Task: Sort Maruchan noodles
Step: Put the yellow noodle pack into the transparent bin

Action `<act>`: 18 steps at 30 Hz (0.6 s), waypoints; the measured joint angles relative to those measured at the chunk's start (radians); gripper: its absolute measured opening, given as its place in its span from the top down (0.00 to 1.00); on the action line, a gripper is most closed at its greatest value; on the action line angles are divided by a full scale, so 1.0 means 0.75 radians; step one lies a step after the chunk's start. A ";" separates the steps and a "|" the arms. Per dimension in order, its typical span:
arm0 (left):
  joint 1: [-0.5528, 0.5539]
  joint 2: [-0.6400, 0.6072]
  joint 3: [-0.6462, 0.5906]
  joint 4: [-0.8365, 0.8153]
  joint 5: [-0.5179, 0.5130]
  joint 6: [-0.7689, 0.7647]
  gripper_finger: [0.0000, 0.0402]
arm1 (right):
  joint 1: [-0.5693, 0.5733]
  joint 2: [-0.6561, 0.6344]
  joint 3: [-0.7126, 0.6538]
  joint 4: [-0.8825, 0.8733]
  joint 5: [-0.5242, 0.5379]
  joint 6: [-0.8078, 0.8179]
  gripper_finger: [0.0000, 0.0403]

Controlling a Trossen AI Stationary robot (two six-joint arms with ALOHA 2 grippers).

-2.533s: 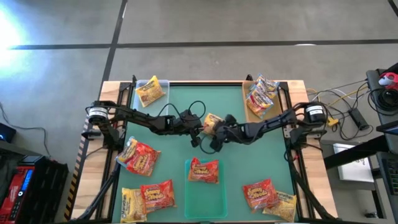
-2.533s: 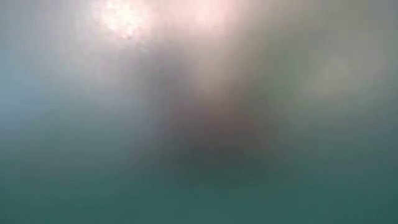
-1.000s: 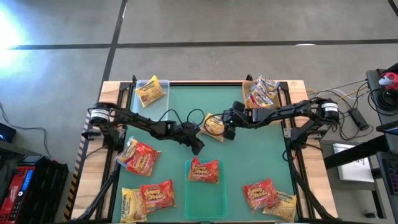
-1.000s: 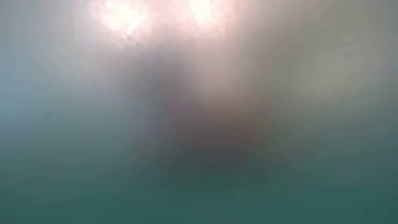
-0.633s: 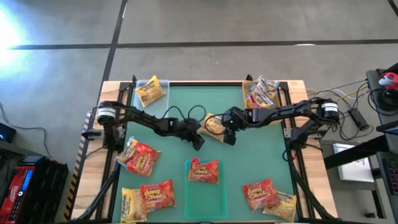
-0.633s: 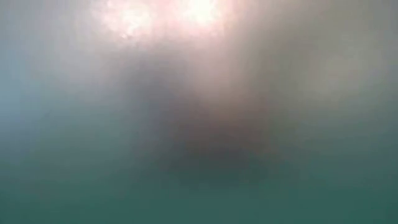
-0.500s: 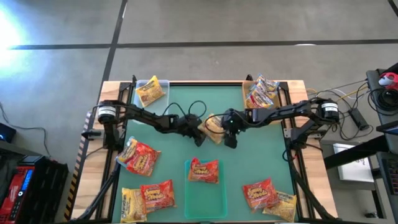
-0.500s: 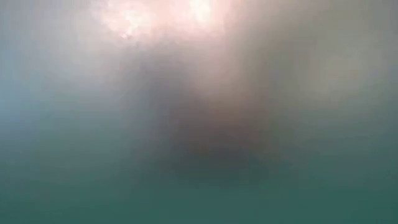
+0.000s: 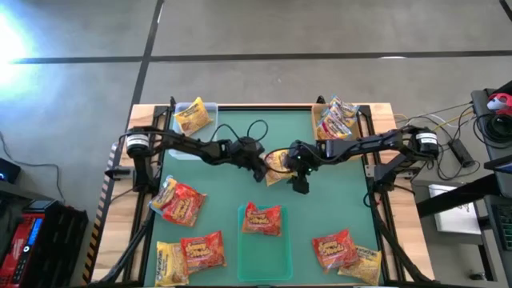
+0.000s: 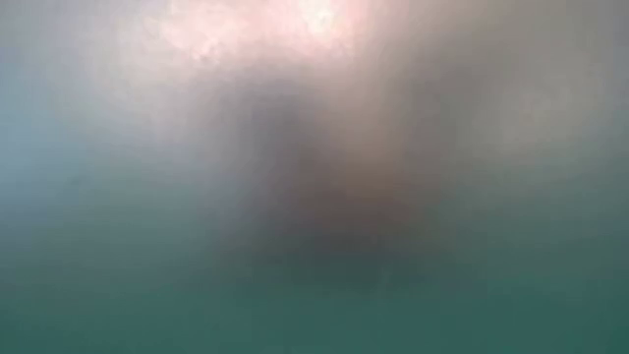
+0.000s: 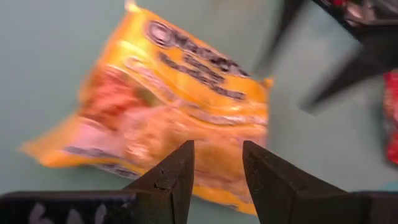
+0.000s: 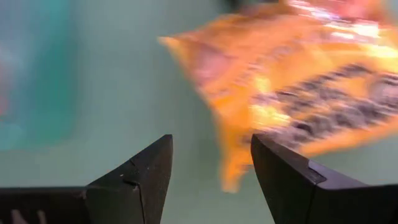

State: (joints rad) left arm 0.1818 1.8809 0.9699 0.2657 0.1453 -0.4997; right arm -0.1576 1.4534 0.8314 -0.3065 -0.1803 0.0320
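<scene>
A yellow Maruchan packet (image 9: 279, 160) sits mid-table between my two grippers. My left gripper (image 9: 262, 166) comes at it from the table's left and is part open at its edge; in the left wrist view the packet (image 11: 180, 93) fills the space past the gripper (image 11: 217, 155). My right gripper (image 9: 299, 182) is just to the packet's right, fingers pointing toward the near edge. It is open (image 12: 211, 149), and the blurred packet (image 12: 298, 81) lies ahead and to one side of the fingers, not between them. The low view shows only blur. My left gripper has the yellow packet just beyond its two fingers, coming level from the table's left. The packet lies past the fingertips (image 11: 180, 162). Whether the packet is lifted or rests on the mat, I cannot tell.
A clear tray (image 9: 181, 128) at the far left holds one yellow packet. A brown tray (image 9: 316, 126) at the far right holds several. A green tray (image 9: 264, 256) at the near middle holds a red packet. Red and yellow packets lie near left (image 9: 180, 200) and near right (image 9: 334, 248).
My left gripper has shifted only slightly and is at the yellow packet's left edge. My right gripper has swung its fingers toward the near edge and come off the packet's right side. The packet has stayed mid-table, shifting slightly right.
</scene>
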 joint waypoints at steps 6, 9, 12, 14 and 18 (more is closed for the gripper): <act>-0.049 0.000 -0.006 0.007 -0.003 -0.121 0.70 | -0.021 0.005 -0.001 -0.014 0.279 0.033 0.49; -0.058 0.000 -0.015 0.050 -0.007 -0.177 0.70 | -0.037 0.005 -0.001 -0.012 0.279 0.037 0.49; -0.059 -0.001 -0.016 0.125 -0.008 -0.184 0.70 | -0.038 0.005 -0.001 -0.011 0.275 0.031 0.49; -0.059 -0.001 -0.016 0.145 -0.039 -0.181 0.70 | -0.038 0.005 -0.001 -0.005 0.266 0.035 0.49; -0.049 -0.001 -0.017 0.143 -0.078 -0.137 0.70 | -0.038 0.005 -0.002 -0.004 0.129 0.093 0.49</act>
State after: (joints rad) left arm 0.1454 1.8805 0.9573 0.3732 0.0872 -0.6026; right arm -0.1860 1.4574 0.8303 -0.3092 -0.0835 0.1020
